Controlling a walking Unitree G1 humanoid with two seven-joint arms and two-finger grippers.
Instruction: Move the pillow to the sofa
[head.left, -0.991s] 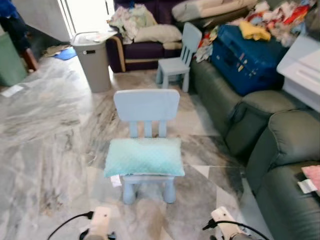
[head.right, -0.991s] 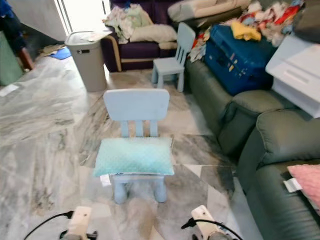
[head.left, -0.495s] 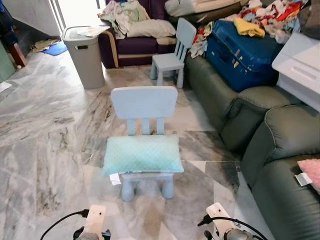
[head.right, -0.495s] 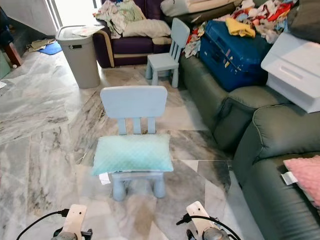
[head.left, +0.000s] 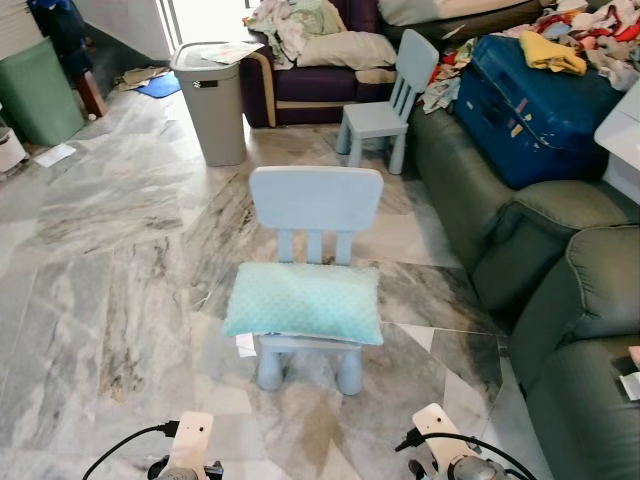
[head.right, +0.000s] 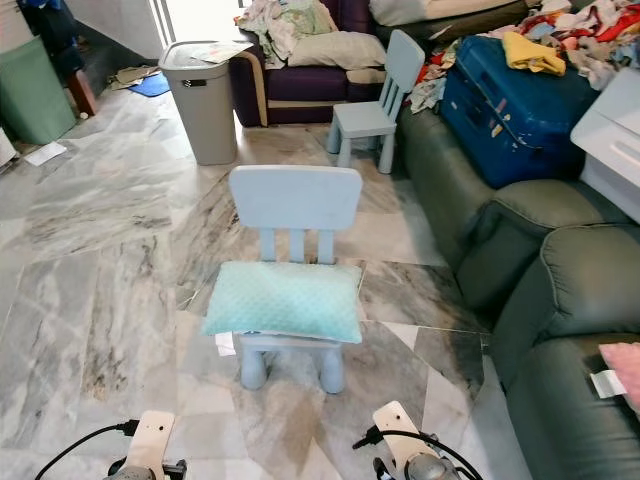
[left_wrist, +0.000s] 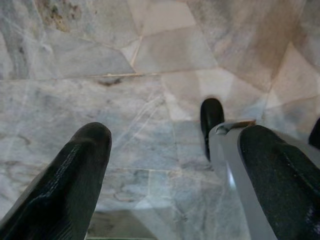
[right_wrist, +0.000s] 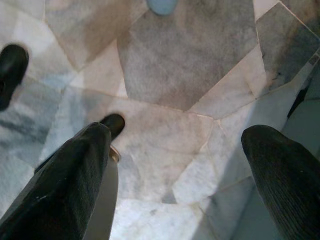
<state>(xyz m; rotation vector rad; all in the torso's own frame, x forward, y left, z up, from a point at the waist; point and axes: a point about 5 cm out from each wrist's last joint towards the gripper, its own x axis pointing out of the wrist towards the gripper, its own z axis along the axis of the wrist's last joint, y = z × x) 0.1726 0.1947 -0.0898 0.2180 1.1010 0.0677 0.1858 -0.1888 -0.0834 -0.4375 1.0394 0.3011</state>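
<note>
Camera shifted; pillow (head.left: 303, 303) overhangs chair (head.left: 315, 203) seat, sofa (head.left: 560, 290) right.

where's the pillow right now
In the left eye view the teal pillow lies on the seat of the nearer light blue chair, centre frame, left of the grey-green sofa.

Two pale cream wrist blocks, the left wrist (head.left: 189, 443) and right wrist (head.left: 437, 428), each trail a thin black cable. Both grippers' fingers (left_wrist: 65, 185) are long, black, finely ribbed.
</note>
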